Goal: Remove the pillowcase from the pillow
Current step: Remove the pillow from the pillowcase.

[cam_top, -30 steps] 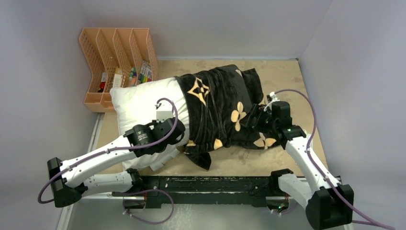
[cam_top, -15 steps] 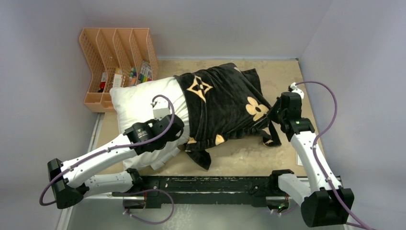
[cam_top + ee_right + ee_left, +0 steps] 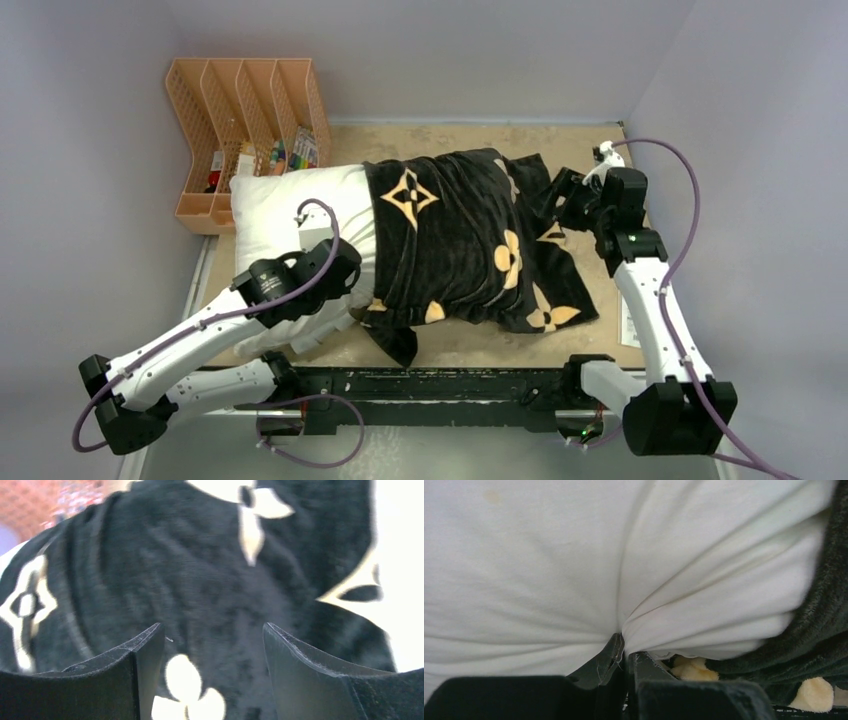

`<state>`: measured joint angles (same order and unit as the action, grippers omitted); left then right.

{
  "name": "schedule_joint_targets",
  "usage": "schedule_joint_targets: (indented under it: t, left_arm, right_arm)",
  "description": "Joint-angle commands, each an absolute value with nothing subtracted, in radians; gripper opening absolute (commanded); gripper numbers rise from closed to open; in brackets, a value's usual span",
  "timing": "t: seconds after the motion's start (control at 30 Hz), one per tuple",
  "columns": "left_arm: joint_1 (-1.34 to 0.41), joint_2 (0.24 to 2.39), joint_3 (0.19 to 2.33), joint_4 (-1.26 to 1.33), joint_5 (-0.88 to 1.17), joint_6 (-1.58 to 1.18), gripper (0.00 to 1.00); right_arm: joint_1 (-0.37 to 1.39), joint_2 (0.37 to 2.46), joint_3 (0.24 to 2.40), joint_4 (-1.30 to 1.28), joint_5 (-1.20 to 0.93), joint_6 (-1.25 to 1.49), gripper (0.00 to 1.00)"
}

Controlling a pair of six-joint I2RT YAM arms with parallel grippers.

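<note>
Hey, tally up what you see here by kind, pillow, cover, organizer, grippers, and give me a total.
pillow: 1, white
pillowcase: 1, black with tan motifs
organizer: 1, orange; its contents are too small to count
grippers: 2, left gripper shut on the pillow, right gripper open
Total: 5

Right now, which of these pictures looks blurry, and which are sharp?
Right wrist view: the pillowcase is soft and smeared, bleached white at the right edge. Left wrist view: crisp on the pillow and its folds. Top view: evenly lit, sharp, no glare.
</note>
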<state>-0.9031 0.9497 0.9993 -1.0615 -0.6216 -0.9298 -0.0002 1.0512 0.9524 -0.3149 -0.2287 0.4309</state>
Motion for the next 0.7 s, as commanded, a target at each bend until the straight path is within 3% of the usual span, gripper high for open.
schedule_joint_targets:
  t: [0.0, 0.17, 0.27, 0.4, 0.47, 0.53, 0.57, 0.67]
  left_arm:
    - [-0.879, 0.906, 0.995, -1.047, -0.676, -0.863, 0.0]
    - [-0.879, 0.89, 0.995, -1.054, -0.659, -0.861, 0.0]
    - [-0.879, 0.868, 0.999, -1.067, -0.661, -0.873, 0.0]
    - [-0.879, 0.841, 1.023, -1.081, -0.671, -0.886, 0.0]
    - [-0.879, 0.846, 1.054, -1.085, -0.673, -0.871, 0.0]
    - [-0.879, 0.909, 1.155, -1.136, -0.684, -0.848, 0.0]
    - [-0.879, 0.955, 1.22, -1.163, -0.696, -0.83, 0.04]
    - [-0.879, 1.083, 1.402, -1.172, -0.74, -0.75, 0.45]
  right_arm:
    - [0.054, 1.155, 1.025, -0.177, -0.605, 0.46, 0.74]
    - [0.228, 1.372, 1.171, -0.26, -0.516, 0.407, 0.75]
    - [0.27, 1.463, 1.236, -0.333, -0.387, 0.376, 0.59]
    - [0.281, 1.437, 1.201, -0.441, -0.063, 0.363, 0.03]
    - [0.277, 1.378, 1.143, -0.44, 0.053, 0.347, 0.0]
    - [0.273, 1.311, 1.082, -0.413, 0.031, 0.306, 0.0]
    - [0.273, 1.282, 1.055, -0.386, -0.061, 0.26, 0.0]
    - [0.283, 1.242, 1.0, -0.328, -0.301, 0.152, 0.0]
